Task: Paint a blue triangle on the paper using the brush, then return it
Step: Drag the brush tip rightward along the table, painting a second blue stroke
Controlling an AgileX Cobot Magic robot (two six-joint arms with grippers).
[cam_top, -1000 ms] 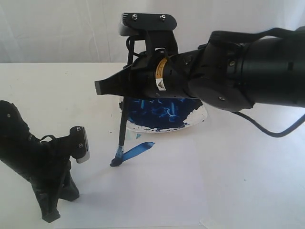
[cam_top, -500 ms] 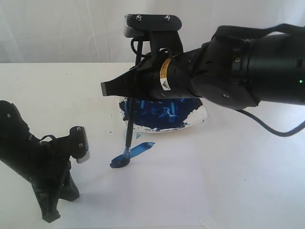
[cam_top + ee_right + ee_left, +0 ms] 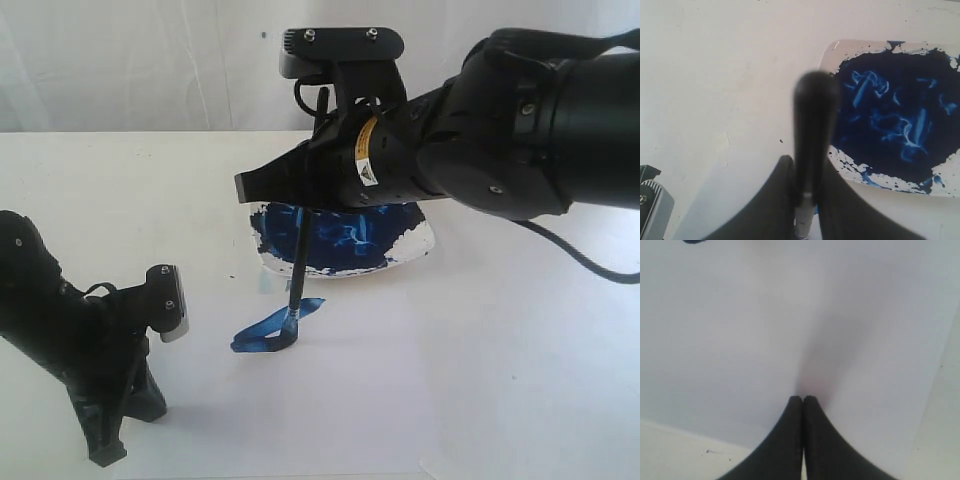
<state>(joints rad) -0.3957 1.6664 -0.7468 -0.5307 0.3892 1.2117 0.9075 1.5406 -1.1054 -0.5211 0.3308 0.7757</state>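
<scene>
The right gripper (image 3: 250,186), clamped on the brush (image 3: 296,270), had dragged it toward frame right; the blue triangle (image 3: 268,330) stayed unfinished, while the left gripper (image 3: 802,401) sat closed, empty.

Behind paper (image 3: 350,400), dish (image 3: 422,238); brush (image 3: 298,265) tip on paper, just before dish; left gripper (image 3: 802,400) left of brush.

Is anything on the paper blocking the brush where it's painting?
Nothing visible does. The brush, held in the right end effector, has its tip on the paper at the blue strokes. The left end effector sits shut off to the side, apart from them.
</scene>
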